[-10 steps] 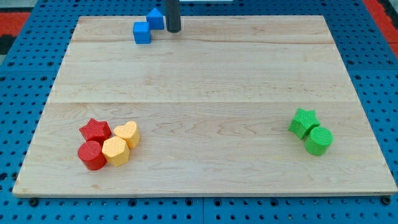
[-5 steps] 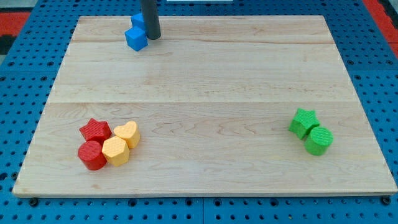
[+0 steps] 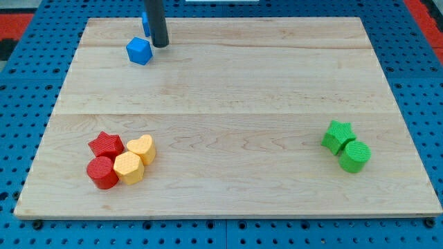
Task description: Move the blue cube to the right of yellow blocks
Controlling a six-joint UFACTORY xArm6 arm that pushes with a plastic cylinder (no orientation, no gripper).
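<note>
Rod descending from the top edge, upper left of the frame; my tip (image 3: pixel 160 45) rests on the wooden board (image 3: pixel 228 83), just right of the blue cube (image 3: pixel 139 51); a second blue block (image 3: pixel 145 23) shows partly behind the rod; no pincer here, only the rod; yellow heart (image 3: pixel 142 148) and yellow hexagon block (image 3: pixel 128 167) sit lower left, touching a red star (image 3: pixel 106 144) and red cylinder (image 3: pixel 102 172); green star (image 3: pixel 338 135) and green cylinder (image 3: pixel 355 155) lie lower right.

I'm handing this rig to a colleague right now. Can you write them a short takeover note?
My tip sits near the view's top left, just right of and above the blue cube; contact can't be confirmed. A second blue block is partly hidden behind the rod.
The yellow heart and yellow hexagon sit at lower left, against the red star and red cylinder.
Done: nothing yet.
Left: push the cube down the board to the yellow blocks' right side.
</note>
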